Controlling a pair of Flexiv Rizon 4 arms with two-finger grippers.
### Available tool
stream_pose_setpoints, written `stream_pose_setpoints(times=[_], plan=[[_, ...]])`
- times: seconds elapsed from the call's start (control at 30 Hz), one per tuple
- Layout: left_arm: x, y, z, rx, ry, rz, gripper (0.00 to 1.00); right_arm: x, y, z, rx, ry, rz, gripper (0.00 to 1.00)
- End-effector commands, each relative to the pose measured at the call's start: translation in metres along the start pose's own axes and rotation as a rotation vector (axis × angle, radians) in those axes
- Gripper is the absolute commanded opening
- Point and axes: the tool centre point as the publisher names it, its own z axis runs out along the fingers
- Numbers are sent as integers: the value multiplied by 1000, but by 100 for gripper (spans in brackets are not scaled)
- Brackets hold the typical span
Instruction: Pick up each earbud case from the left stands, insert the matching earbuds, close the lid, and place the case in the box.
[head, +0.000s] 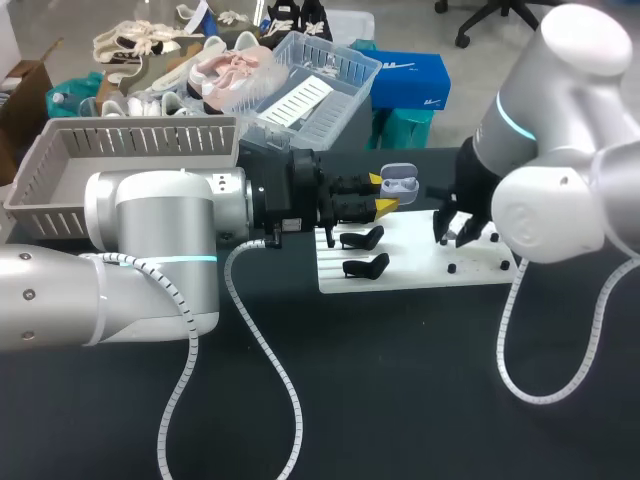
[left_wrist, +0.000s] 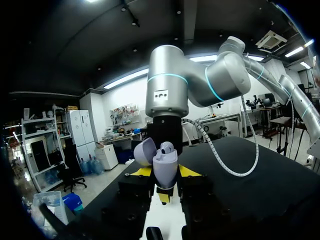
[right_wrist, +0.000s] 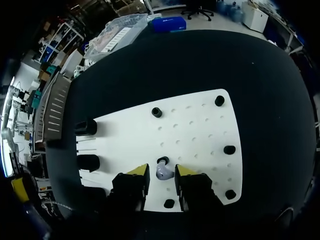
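Left gripper (left_wrist: 165, 174) held open earbud case (left_wrist: 164, 161). Right gripper (right_wrist: 161, 170) stood parted astride earbud (right_wrist: 165, 174); centring before gentle closing seemed advisable.

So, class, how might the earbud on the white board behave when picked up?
The earbud looks tiny between the right arm's jaws, so it is probably light. Its rounded, smooth-looking shell could slip from the jaws or roll.

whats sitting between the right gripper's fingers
A small lilac earbud lies on the white board between the right gripper's fingers, beside a black peg; the right wrist view shows it.
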Motion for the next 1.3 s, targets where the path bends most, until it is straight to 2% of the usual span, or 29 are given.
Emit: stream_pose_setpoints(times=[0.03,0.17,0.27,0.4,0.43,0.67,0.97,1.13,1.3], plan=[[1,0,0,-4,-3,2,0,-2,0,1,3,5,0,27],[1,0,0,-4,-3,2,0,-2,-1,1,4,8,2,26],[1,0,0,-4,-3,2,0,-2,-1,1,4,9,1,18],[1,0,0,-4,-3,2,0,-2,-1,2,2,9,4,1],[1,0,0,-4,-3,2,0,-2,-2,2,2,10,4,0],[1,0,0,-4,-3,2,0,1,-5,-4,4,14,18,0],[1,0,0,-4,-3,2,0,10,-14,-33,18,-46,54,0],[1,0,0,-4,-3,2,0,22,-16,-50,27,-67,52,0],[1,0,0,-4,-3,2,0,41,-13,-69,55,-72,-1,0]])
